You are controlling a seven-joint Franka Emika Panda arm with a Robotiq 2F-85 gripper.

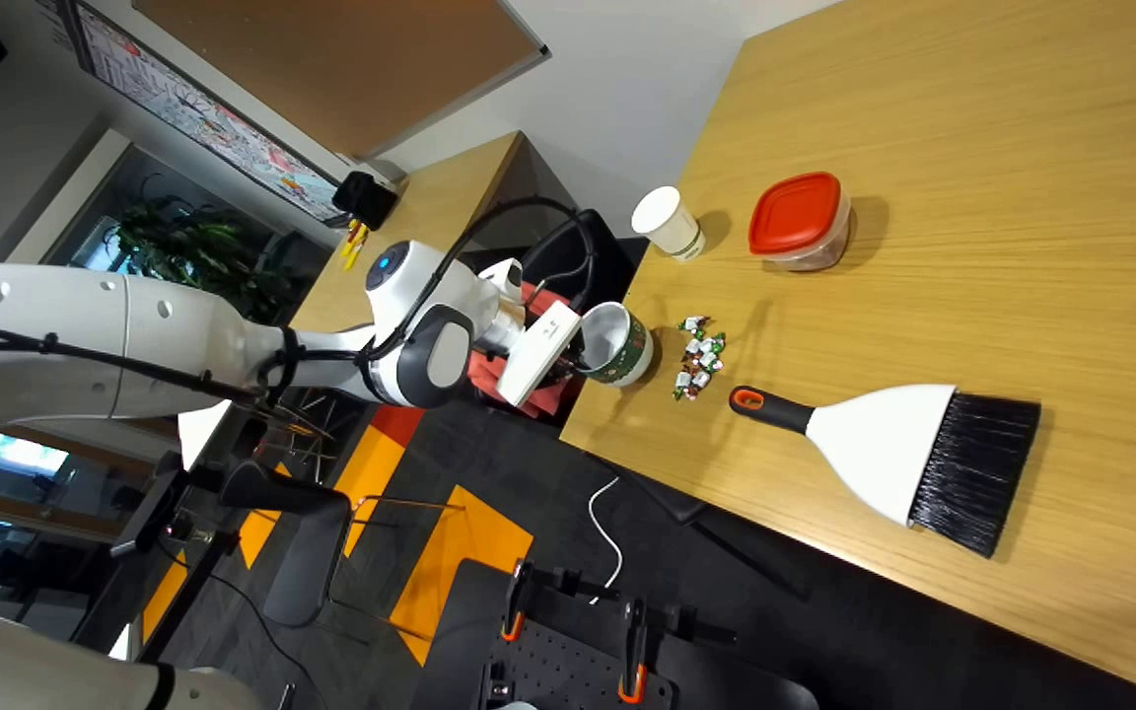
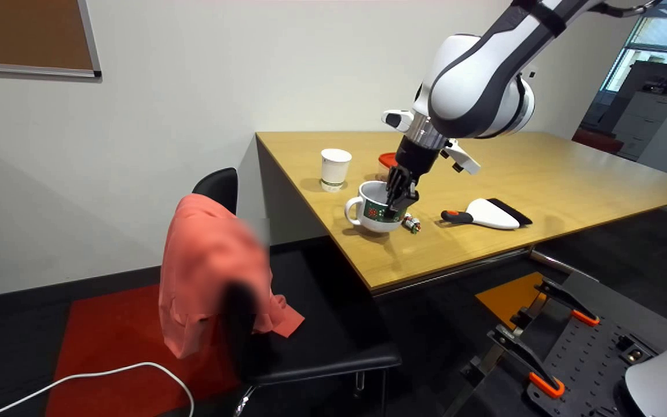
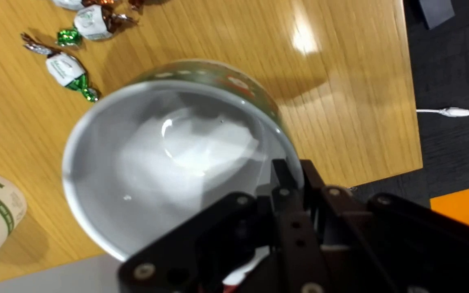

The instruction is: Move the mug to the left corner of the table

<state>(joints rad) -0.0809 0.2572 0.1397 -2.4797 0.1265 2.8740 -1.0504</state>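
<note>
corkboard [image 2: 26, 35]: hung on the wall [image 2: 165, 98], far left in an exterior view.
salmon cloth [image 2: 194, 249]: draped over the black chair [image 2: 322, 341], part of it blurred.
paper cup [image 2: 334, 171]: white, upright on the table [image 2: 588, 179], near the edge on the chair's side, apart from the mug [image 2: 375, 213].
mug position: white with a dark green patterned band, at the chair end of the table, between paper cup and table corner in that view. Mouth up, handle pointing left there. Couldn't tell whether the base touched the wood.
red-lidded container [image 2: 387, 160]: behind the mug there, partly hidden. Lid on, see-through body.
gripper [image 3: 296, 175]: nearly closed, gap only about as wide as the mug wall. It had the mug pinched at the rim, one finger [image 3: 281, 173] inside the wall, the other outside. In an exterior view the grip sat on the mug's right, handle on its left.
wrapped candies [image 2: 412, 224]: small cluster on the table just beside the mug; white, green and brown wrappers in the wrist view.
hand brush [image 2: 487, 214]: lay on the table, black handle toward the candies, white head, black bristles pointing away from them.
bar clamps [image 2: 546, 384]: two, orange-tipped, lower right, off the table, by a dark perforated plate [image 2: 591, 347].
</note>
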